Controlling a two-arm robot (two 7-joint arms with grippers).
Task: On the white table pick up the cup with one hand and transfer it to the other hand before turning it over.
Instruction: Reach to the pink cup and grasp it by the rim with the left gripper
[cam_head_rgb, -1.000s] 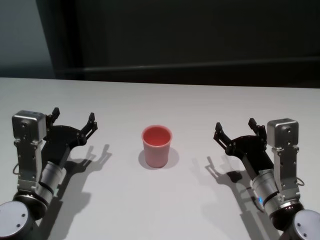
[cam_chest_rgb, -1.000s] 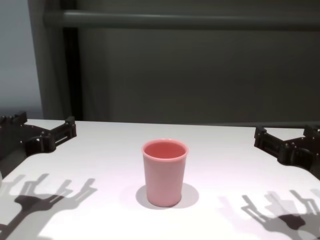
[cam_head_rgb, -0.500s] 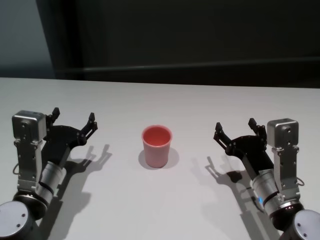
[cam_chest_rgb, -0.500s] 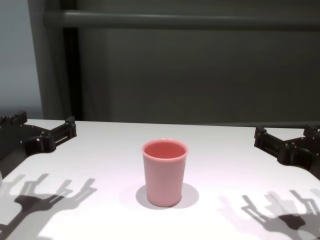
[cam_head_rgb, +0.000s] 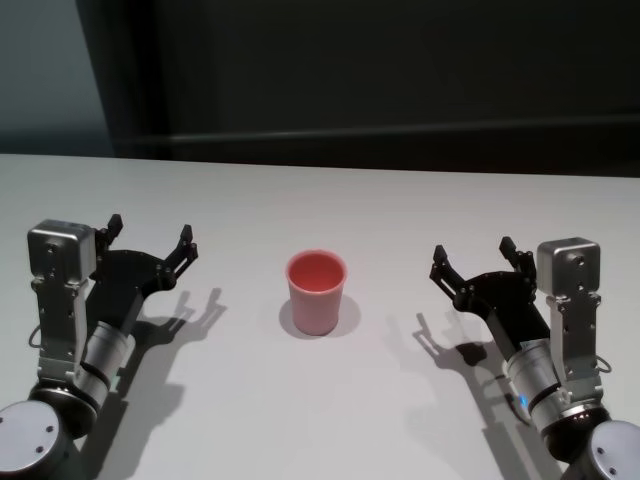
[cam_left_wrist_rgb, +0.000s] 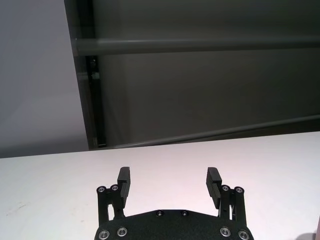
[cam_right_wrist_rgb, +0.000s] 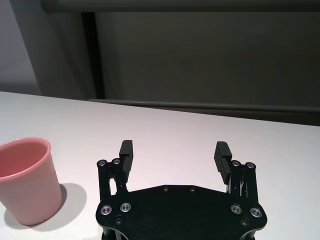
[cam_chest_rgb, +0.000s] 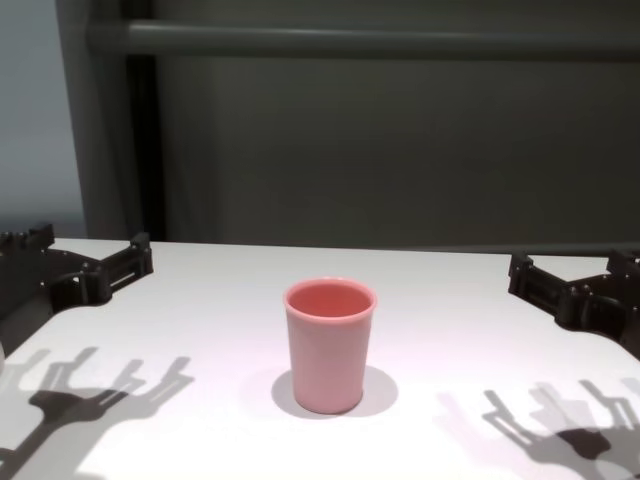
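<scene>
The salmon-pink cup (cam_head_rgb: 317, 291) stands upright, mouth up, in the middle of the white table (cam_head_rgb: 330, 205). It also shows in the chest view (cam_chest_rgb: 329, 344) and the right wrist view (cam_right_wrist_rgb: 26, 180). My left gripper (cam_head_rgb: 150, 236) is open and empty, well to the cup's left above the table; it also shows in the left wrist view (cam_left_wrist_rgb: 169, 181) and the chest view (cam_chest_rgb: 88, 254). My right gripper (cam_head_rgb: 474, 259) is open and empty, well to the cup's right; it also shows in the right wrist view (cam_right_wrist_rgb: 174, 155) and the chest view (cam_chest_rgb: 570, 274).
A dark wall (cam_head_rgb: 380, 70) with a horizontal rail (cam_chest_rgb: 380, 40) runs behind the table's far edge. Nothing but the cup stands on the table.
</scene>
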